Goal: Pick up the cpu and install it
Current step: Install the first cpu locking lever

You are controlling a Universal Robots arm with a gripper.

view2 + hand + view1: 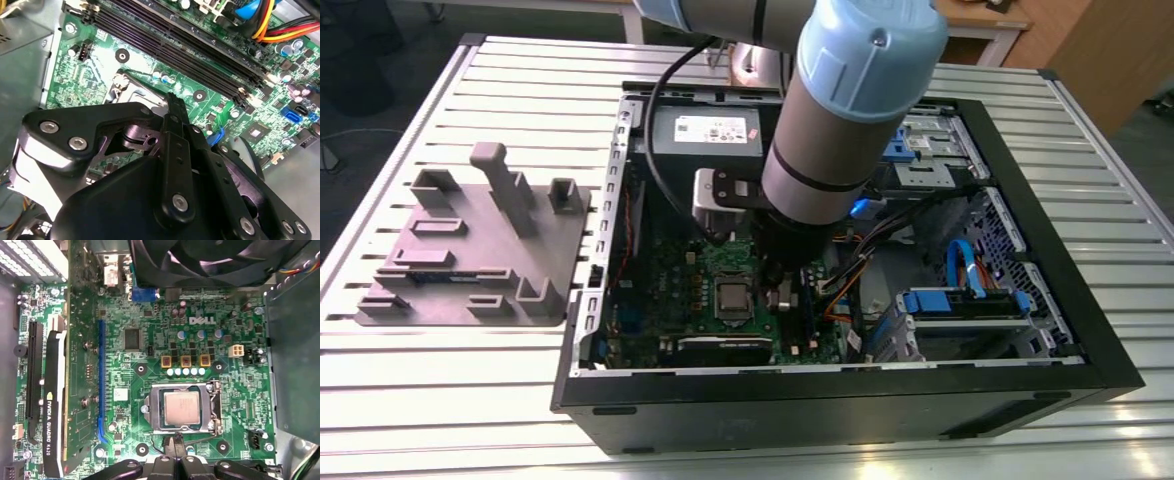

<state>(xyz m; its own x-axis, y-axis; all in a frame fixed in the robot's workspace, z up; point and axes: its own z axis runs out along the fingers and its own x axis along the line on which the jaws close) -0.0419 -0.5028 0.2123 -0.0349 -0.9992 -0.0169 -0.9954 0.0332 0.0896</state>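
Gripper (pixel 171 102) body hides most of cpu socket (pixel 131 86) in second wrist view; fan (pixel 220 260) cut off

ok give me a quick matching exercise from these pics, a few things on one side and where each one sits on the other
Things:
1. cpu
2. fixture tray
3. power supply box
4. gripper

Places:
A. on the slatted table, outside the case
B. in the motherboard socket
C. in a far corner of the case
D. just above the board, beside the socket

Pairs: 1-B, 2-A, 3-C, 4-D

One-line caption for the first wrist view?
Chip seated in the green board's socket, tool just beside it.
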